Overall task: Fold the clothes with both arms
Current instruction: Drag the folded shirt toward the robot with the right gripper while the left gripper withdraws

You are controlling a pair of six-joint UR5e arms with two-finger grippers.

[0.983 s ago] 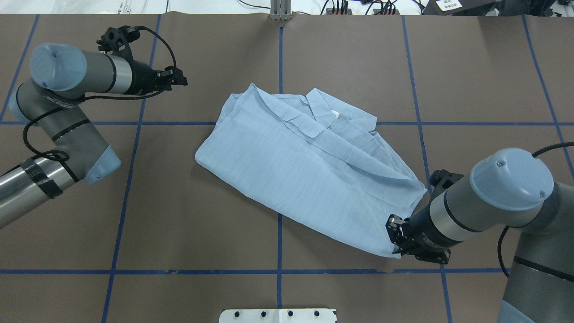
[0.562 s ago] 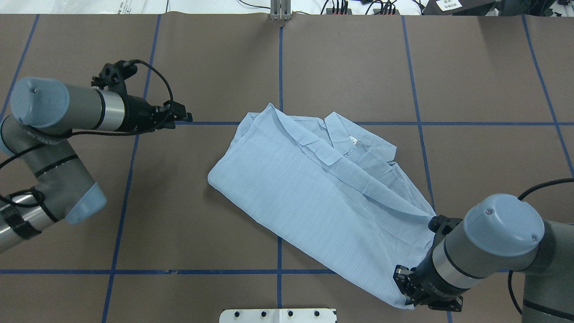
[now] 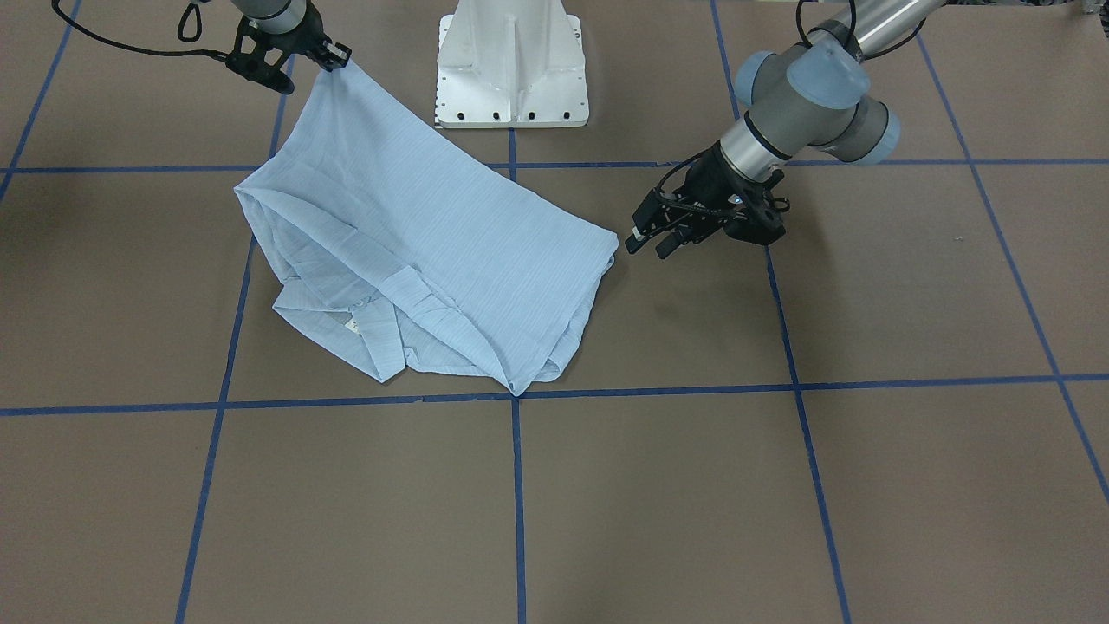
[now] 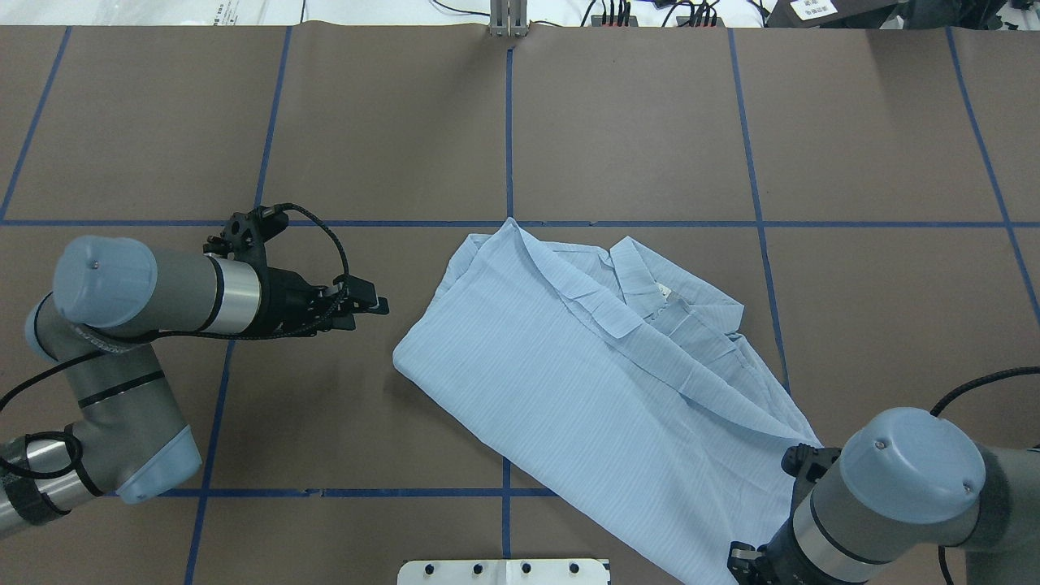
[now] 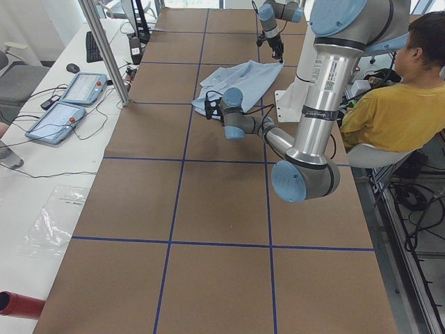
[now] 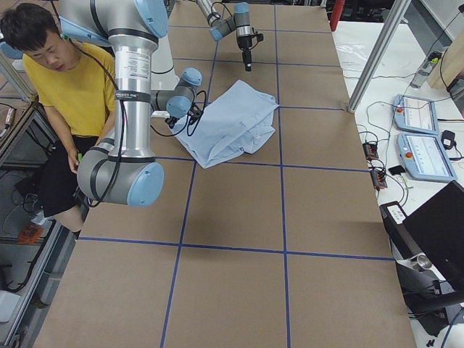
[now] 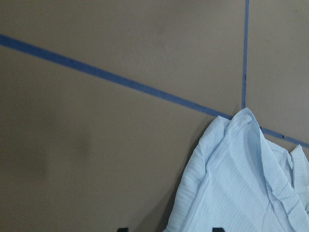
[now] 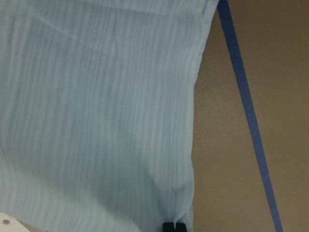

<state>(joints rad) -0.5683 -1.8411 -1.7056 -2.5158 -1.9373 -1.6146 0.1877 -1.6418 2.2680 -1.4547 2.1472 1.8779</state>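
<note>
Slantwise across the middle of the brown desk [image 4: 325, 122], folded into a rough oblong over the blue tape lines [image 4: 508, 122]: the light blue striped shirt [image 4: 569, 382]. Collar [image 4: 605, 313] uppermost, at the end away from the robot. Near corner pinched in the right end effector [image 3: 336, 59], fingers pressed together on the fabric, just beside the white pedestal [image 3: 511, 61]. Seen from the right wrist as two black tips closed at the hem, with cloth filling most of that view. Drawn to a point at that grip, fanning out wider toward the collar. Lifted off the desk at that corner. Reaching in low from the other side, the left arm [image 4: 162, 292], with the left end effector [image 3: 648, 247] spread apart and holding nothing. Aimed at the shirt's side corner and just short of it, not touching in the front-facing view. From the left wrist, two finger tips wide apart at the bottom edge, with the shirt's fold lying ahead and to one side of them. Right arm [image 4: 902, 479] bent over the desk's near edge, above the held corner.
</note>
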